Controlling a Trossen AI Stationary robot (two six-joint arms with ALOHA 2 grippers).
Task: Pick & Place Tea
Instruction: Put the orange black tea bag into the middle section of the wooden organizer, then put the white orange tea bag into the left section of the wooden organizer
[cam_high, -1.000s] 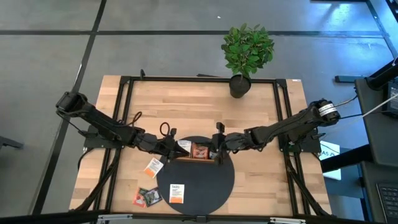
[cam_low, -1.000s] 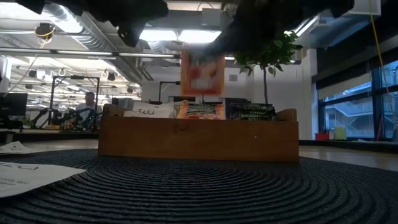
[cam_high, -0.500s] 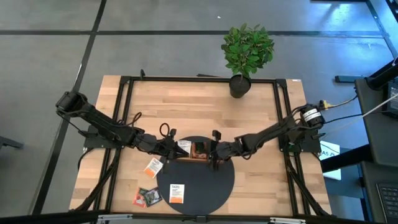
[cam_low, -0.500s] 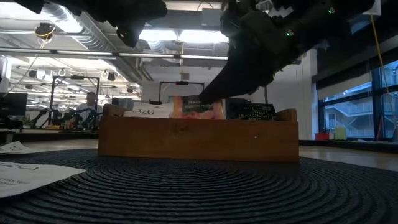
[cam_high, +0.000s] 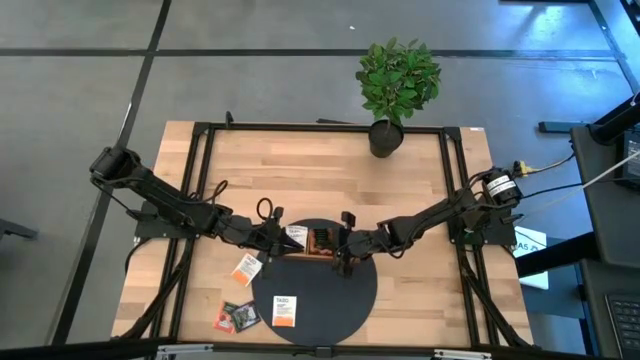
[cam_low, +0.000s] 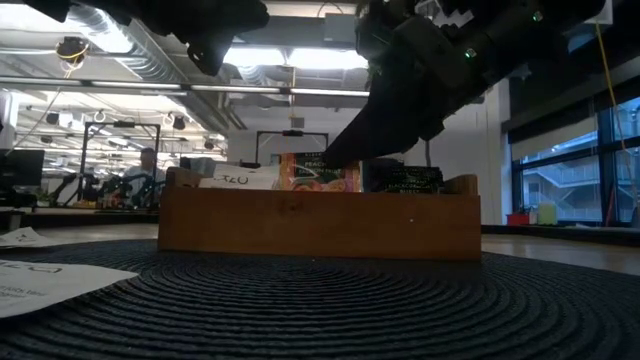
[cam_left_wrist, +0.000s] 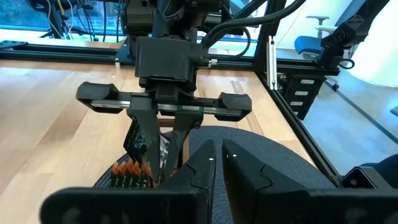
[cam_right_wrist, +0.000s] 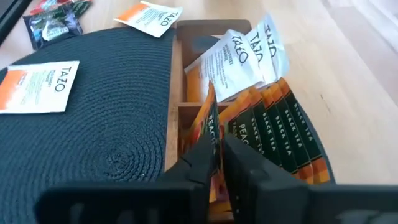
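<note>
Right gripper (cam_right_wrist: 219, 149) dropped from above into wooden tray (cam_right_wrist: 173, 118), fingers narrow around orange tea sachet (cam_right_wrist: 208, 124) in middle compartment. Left gripper (cam_left_wrist: 216, 163) fingers nearly shut, empty, at the tray's left end, mid-counter.

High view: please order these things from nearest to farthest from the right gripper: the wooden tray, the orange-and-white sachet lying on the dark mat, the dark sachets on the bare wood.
1. Wooden tray: the right gripper is directly over it.
2. Orange-and-white sachet: on the mat, toward the table's front.
3. Dark sachets: off the mat, front left.
</note>
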